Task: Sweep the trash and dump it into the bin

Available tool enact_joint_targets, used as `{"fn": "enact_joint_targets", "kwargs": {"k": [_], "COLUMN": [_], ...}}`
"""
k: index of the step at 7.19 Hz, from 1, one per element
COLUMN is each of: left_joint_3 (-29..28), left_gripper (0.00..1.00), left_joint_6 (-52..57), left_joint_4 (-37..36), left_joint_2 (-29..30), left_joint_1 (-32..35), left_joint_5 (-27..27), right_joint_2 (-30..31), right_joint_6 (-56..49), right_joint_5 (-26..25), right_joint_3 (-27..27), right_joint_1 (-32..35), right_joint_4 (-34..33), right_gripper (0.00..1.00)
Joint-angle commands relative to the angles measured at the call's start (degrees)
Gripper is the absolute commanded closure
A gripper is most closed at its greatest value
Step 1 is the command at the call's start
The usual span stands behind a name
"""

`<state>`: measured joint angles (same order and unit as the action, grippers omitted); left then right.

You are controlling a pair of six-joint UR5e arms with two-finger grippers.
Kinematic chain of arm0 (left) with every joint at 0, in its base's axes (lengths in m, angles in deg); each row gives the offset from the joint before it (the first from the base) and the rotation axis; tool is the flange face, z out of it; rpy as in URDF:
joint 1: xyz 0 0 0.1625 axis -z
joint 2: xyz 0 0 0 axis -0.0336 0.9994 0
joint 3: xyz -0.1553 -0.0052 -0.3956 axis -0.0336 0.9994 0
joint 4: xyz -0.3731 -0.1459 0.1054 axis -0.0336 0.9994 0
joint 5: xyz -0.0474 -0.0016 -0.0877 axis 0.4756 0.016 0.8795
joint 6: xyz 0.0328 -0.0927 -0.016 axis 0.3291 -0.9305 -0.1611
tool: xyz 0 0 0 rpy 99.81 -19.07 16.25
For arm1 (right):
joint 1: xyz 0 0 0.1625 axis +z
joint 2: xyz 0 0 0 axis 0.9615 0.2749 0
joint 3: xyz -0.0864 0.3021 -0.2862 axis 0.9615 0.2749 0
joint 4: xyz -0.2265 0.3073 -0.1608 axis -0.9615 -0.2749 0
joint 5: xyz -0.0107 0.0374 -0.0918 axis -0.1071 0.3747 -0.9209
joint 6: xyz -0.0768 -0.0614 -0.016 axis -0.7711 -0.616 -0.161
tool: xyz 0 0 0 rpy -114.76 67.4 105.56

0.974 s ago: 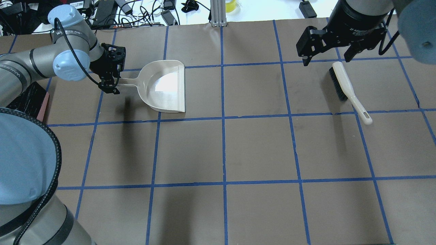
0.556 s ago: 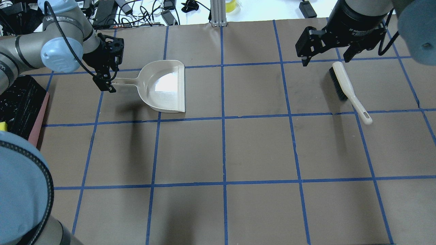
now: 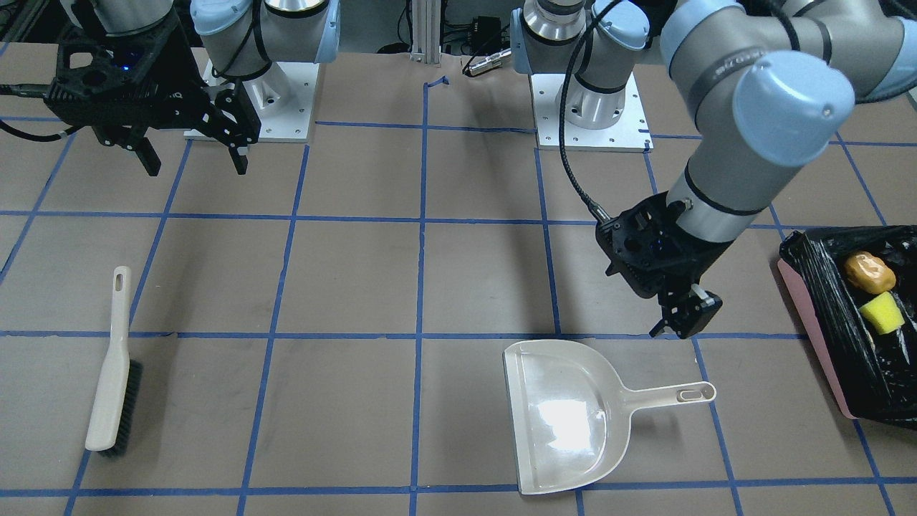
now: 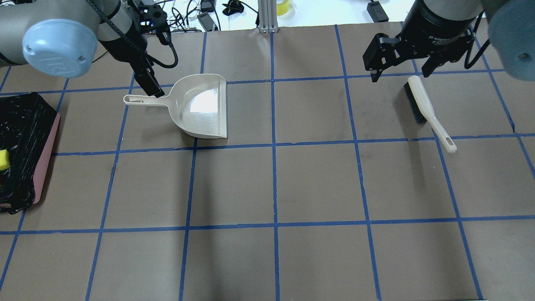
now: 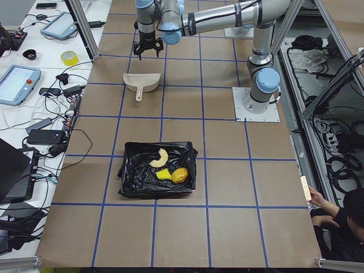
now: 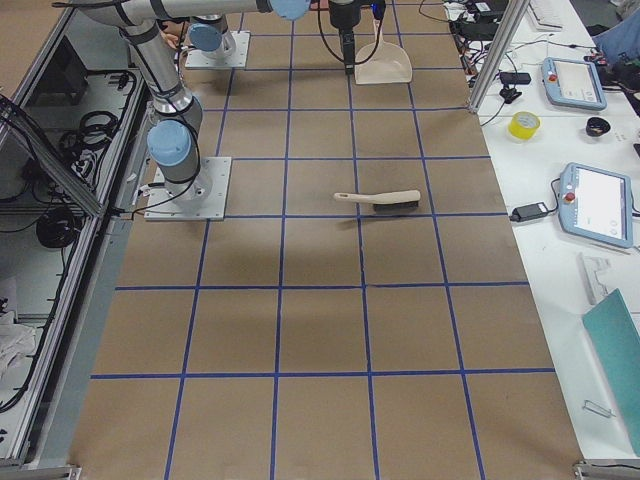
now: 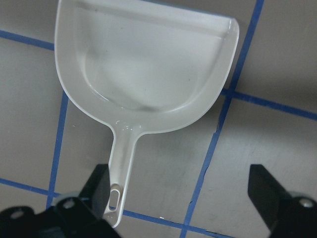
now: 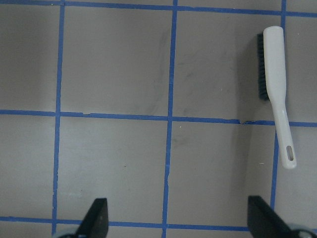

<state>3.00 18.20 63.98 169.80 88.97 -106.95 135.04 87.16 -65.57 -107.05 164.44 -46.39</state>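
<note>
Roll (image 3: 869, 272), sponge (image 3: 880, 313) and croissant (image 5: 161, 158) being held in the black-lined pink bin (image 3: 813, 326) at the table's left end, left gripper (image 4: 151, 88) being held spread over the dustpan (image 4: 205, 108) handle, right gripper (image 4: 400, 75) being held spread at the far right near the brush (image 4: 422, 104), its white lettering being too small to read.

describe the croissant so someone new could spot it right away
Find the black-lined bin on the robot's left side of the table. Of three items inside, the croissant is the curved tan-and-white crescent nearest the dustpan, unlike the yellow sponge and the oval brown roll.
</note>
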Motion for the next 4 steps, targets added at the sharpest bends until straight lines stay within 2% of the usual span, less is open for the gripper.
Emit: {"fn": "enact_joint_targets", "kwargs": {"k": [1,3,4], "left_joint_3": [0.75,0.84,0.75], "left_gripper": [0.0,0.0,0.0], "left_joint_6": [-15.68,-33.66,-43.75], "left_joint_4": [2.81,9.99,11.33], "left_joint_2": [-6.13,-10.44,-12.72], "left_joint_1": [0.14,0.14,0.06], "left_joint_5": [0.33,0.15,0.41], "right_joint_2": [-0.08,0.01,0.71], "right_joint_6": [-0.17,-0.17,-0.08], "right_joint_5": [0.05,-0.3,-0.48], "right_joint_3": [-0.11,-0.2,-0.2], "right_joint_1": [0.04,-0.14,0.21], "right_joint_4": [0.01,0.01,0.27], "right_gripper": [0.0,0.0,0.0]}}
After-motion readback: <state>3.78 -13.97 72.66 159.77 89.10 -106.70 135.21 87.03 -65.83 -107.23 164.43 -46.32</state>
